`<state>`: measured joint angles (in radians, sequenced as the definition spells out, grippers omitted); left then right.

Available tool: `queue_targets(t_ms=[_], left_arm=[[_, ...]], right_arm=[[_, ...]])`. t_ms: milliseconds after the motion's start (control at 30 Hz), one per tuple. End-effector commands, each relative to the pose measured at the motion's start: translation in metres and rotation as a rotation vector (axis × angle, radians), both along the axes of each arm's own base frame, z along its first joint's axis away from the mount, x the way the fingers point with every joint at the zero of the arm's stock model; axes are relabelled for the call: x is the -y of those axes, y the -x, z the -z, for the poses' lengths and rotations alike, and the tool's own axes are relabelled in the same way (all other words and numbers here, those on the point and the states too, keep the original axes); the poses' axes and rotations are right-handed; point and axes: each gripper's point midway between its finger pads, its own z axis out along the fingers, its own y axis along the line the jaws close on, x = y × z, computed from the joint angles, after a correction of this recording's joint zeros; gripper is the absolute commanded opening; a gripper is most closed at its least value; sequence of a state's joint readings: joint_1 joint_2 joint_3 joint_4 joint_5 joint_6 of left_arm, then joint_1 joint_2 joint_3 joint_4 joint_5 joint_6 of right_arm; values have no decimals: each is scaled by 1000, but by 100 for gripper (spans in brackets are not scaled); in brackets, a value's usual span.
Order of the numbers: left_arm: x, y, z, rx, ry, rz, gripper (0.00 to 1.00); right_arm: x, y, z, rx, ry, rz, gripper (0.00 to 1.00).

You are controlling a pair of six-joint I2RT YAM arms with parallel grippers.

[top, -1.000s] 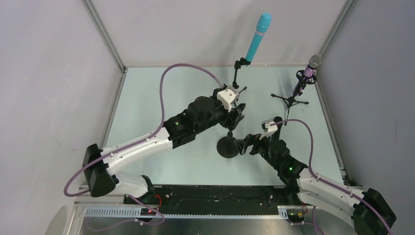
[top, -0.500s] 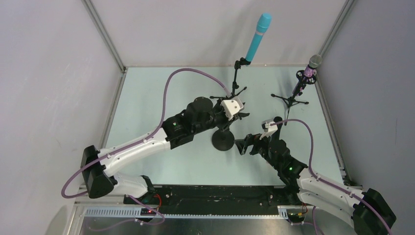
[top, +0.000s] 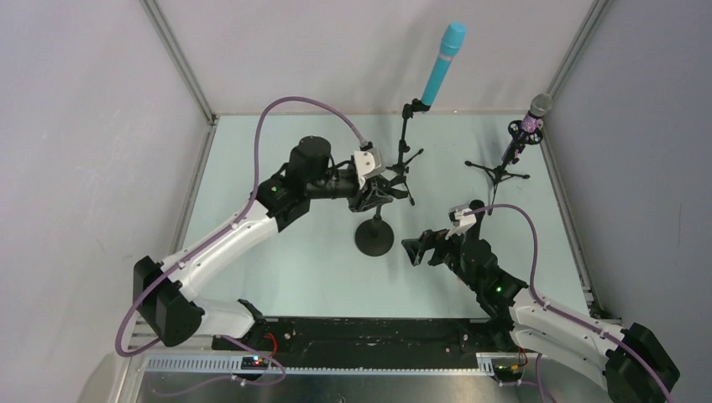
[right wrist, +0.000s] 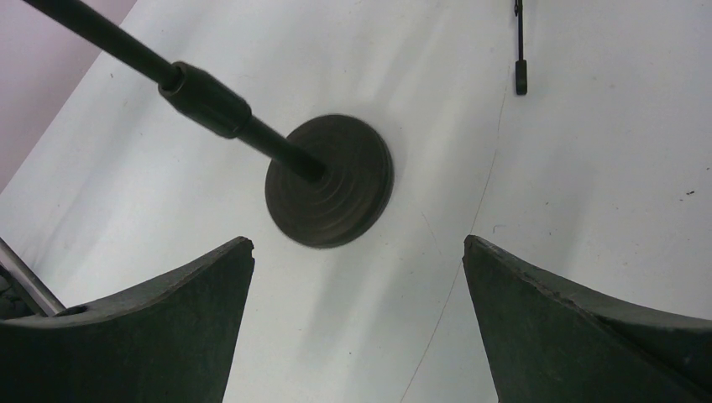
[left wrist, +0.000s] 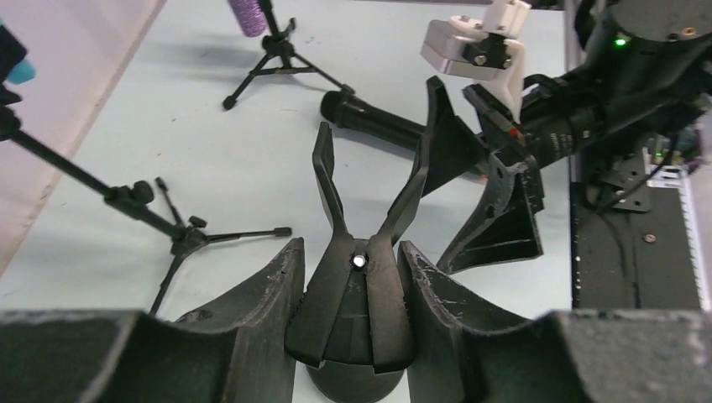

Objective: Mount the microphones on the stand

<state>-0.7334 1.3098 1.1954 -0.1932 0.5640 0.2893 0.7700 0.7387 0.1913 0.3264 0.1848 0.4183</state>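
My left gripper (top: 375, 190) is shut on the black spring clip (left wrist: 361, 277) at the top of a round-base stand (top: 374, 239); the clip's two prongs stand open and empty. My right gripper (top: 417, 250) is open and empty, just right of that base (right wrist: 329, 191). The turquoise microphone (top: 442, 63) sits in a tall tripod stand (top: 405, 143) at the back. The purple microphone (top: 529, 124) sits in a small tripod (top: 502, 172) at the back right. A black cylinder, apparently the black microphone (left wrist: 374, 122), lies on the table behind my right gripper (left wrist: 466, 126); its orange end is hidden.
The tall tripod's legs (left wrist: 193, 239) spread on the table close behind my left gripper. The enclosure's metal frame (top: 197, 180) and grey walls bound the table on three sides. A purple cable (top: 290, 113) loops above the left arm.
My left gripper has moved left and back, shut on the clip, and the stand's round base has slid left with it, away from my right gripper. The right arm has stayed still.
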Motion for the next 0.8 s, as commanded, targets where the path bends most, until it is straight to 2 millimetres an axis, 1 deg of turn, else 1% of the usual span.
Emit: queue_targets(t_ms=[0,100,133,200,267,300,333,367,400,433,467,533,633,667,733,767], left_arm=[[9,14,-37,0,101,156,0],[13,10,-25,-16,83,177,0],[13,8,-23,-19,81,174,0],[13,3,-18,-28,73,168,4],[11,0,-18,-26,70,159,14],[11,-2,-18,-26,70,155,26],[9,-3,-18,-26,70,146,31],[9,-4,-19,-23,70,142,41],[8,-5,-19,-18,69,133,47],[7,-5,-20,-13,69,128,57],[6,-7,-22,-1,68,115,65],[3,-8,-24,11,68,97,74],[1,-9,-28,27,71,84,83],[0,-8,-31,32,75,80,89],[-2,-8,-36,45,79,70,98],[-3,-9,-38,51,82,65,99]], right_arm=[[-3,-5,-19,33,-43,5,100],[-3,-5,-19,32,-43,5,99],[-3,-5,-19,32,-45,5,99],[-3,-5,-19,33,-45,6,99],[-3,-5,-19,32,-45,6,99],[-3,-5,-19,31,-44,5,99],[-4,-5,-18,31,-44,5,99],[-3,-6,-18,31,-44,6,99],[-3,-6,-18,31,-43,6,99],[-3,-6,-18,30,-43,7,99],[-4,-6,-18,30,-44,6,99],[-4,-6,-18,28,-45,6,99],[-4,-6,-18,28,-44,6,99],[-4,-7,-18,28,-42,7,99],[-5,-7,-18,27,-42,4,99],[-5,-6,-18,27,-40,3,99]])
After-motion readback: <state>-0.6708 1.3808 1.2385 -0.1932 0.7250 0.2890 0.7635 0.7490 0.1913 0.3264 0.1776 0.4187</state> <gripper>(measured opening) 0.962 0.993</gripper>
